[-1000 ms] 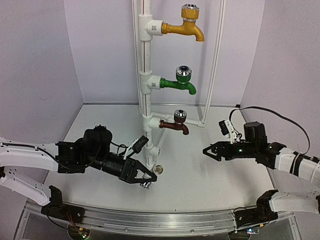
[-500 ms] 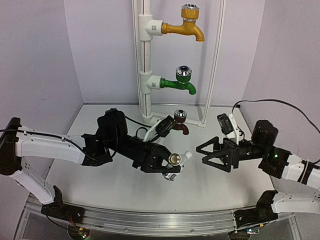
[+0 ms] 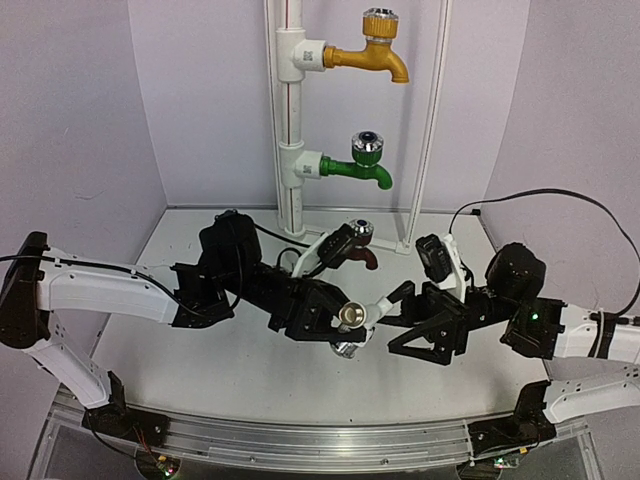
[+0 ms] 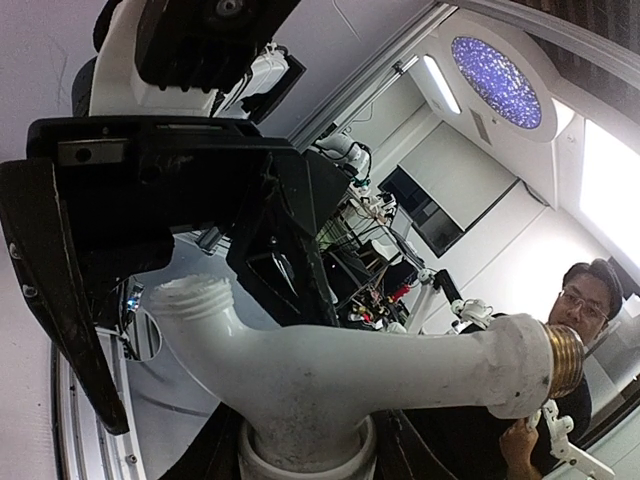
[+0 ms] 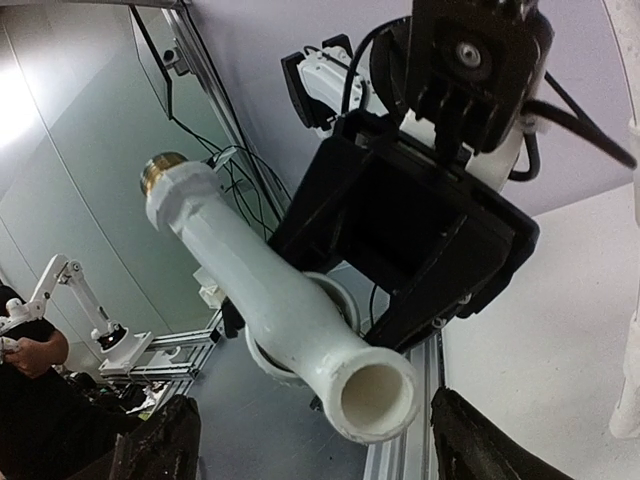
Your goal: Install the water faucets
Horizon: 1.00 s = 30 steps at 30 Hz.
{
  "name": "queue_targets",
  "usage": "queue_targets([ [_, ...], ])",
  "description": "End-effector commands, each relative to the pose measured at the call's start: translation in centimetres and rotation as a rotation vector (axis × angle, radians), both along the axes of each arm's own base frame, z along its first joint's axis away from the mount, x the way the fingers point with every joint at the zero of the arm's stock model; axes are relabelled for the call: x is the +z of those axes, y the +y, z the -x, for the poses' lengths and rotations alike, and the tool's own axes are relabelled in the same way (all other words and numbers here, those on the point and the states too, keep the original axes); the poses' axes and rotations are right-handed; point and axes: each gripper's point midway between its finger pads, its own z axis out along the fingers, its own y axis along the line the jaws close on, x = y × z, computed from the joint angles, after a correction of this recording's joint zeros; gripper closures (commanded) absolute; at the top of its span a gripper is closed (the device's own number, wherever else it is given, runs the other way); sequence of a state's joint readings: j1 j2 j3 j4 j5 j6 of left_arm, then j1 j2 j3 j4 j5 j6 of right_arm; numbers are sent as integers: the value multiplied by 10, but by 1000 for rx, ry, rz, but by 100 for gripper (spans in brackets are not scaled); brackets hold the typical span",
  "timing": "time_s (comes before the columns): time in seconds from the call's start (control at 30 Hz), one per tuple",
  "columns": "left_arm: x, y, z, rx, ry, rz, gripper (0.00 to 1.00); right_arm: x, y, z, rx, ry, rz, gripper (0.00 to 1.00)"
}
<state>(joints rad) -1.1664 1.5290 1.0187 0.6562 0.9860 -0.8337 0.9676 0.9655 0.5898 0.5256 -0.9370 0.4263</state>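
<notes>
We see the left gripper [image 3: 335, 328] clamped on the white faucet [image 5: 262, 290], mid-air, spout [image 5: 375, 395] aimed at our right gripper [image 3: 393, 330], jaws spread wide, likely readying a handover.

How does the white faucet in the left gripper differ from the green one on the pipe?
The white faucet is loose, held by the left gripper; the green faucet is mounted on the white pipe. The white one's brass threaded end is bare; the green one's is hidden. The green one stands upright, knob on top; the white one is tipped over. Both share one shape.
</notes>
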Motion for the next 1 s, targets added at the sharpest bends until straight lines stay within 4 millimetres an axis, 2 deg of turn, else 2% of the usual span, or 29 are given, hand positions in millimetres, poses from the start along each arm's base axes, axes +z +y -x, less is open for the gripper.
queue_targets([
  [0.0,25,1,5,-32,-53,97,100,43,1,0,-3,-81,-129,26],
  [0.17,24,1,4,-32,-53,97,100,53,3,1,15,-95,-165,38],
  [0.27,23,0,4,-29,-51,95,100,57,4,5,48,-93,-185,51],
  [0.47,28,1,4,-28,-58,113,100,48,9,11,108,-78,-170,58],
  [0.53,28,1,5,-30,-59,114,100,49,8,12,112,-81,-185,68],
  [0.63,27,1,4,-27,-56,112,100,52,6,15,121,-73,-209,99],
  [0.73,26,1,0,4,-46,107,99,56,3,13,95,-69,-235,100],
  [0.77,25,1,-4,22,-38,102,94,56,2,11,81,-66,-240,100],
  [0.8,23,2,-11,57,-24,94,82,56,2,8,58,-58,-243,100],
  [0.9,12,15,-36,196,17,67,34,52,-2,-1,-26,-36,-249,100],
  [0.97,1,34,-49,302,38,54,16,41,-3,-11,-103,-30,-210,100],
])
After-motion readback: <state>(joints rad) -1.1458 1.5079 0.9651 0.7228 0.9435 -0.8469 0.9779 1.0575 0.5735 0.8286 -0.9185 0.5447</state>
